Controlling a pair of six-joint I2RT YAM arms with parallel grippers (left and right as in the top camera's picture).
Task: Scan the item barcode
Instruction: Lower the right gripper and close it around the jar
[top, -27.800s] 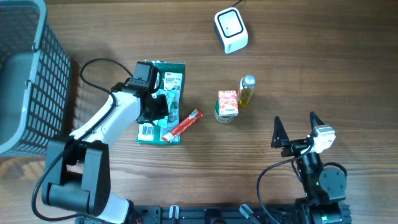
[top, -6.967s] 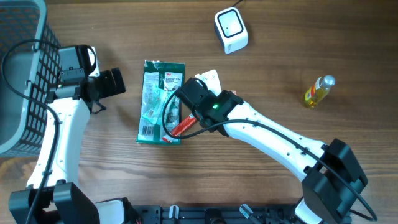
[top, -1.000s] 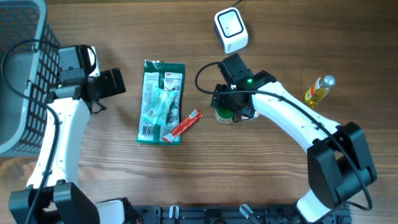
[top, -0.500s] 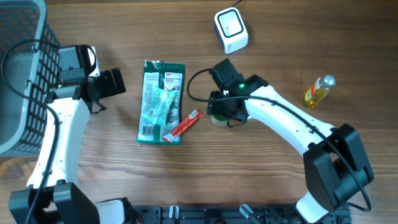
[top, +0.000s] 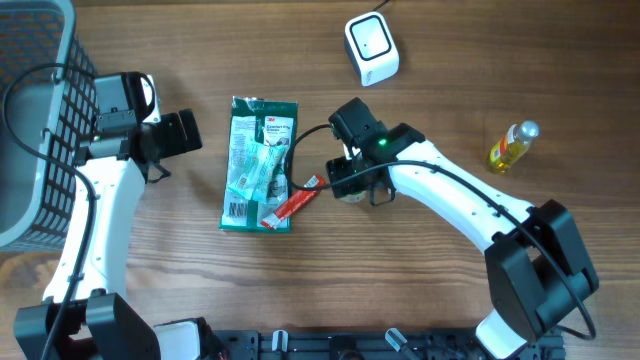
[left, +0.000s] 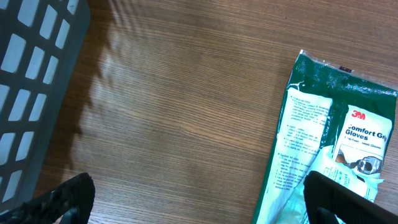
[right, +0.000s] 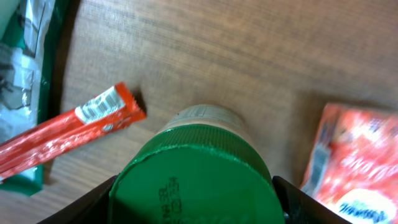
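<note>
While its fingers are pressing on both sides of the green lid, the right gripper (top: 345, 178) is clamping the jar (right: 193, 168), which is standing upright between a red sachet (top: 297, 199) and an orange pouch (right: 348, 168). The sachet's other end is lying over a green glove pack (top: 258, 165). Left of the pack's top, the left gripper (left: 208, 200) is hovering over the table (top: 420, 300) with jaws wide apart, holding nothing. Farther off, a yellow bottle (top: 510, 145) is standing at the right, and the white scanner (top: 371, 47) is sitting at the far edge, well apart from the jar.

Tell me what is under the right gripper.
A jar with a green lid, between the fingers. The lid hides most of the jar's body and its base.
</note>
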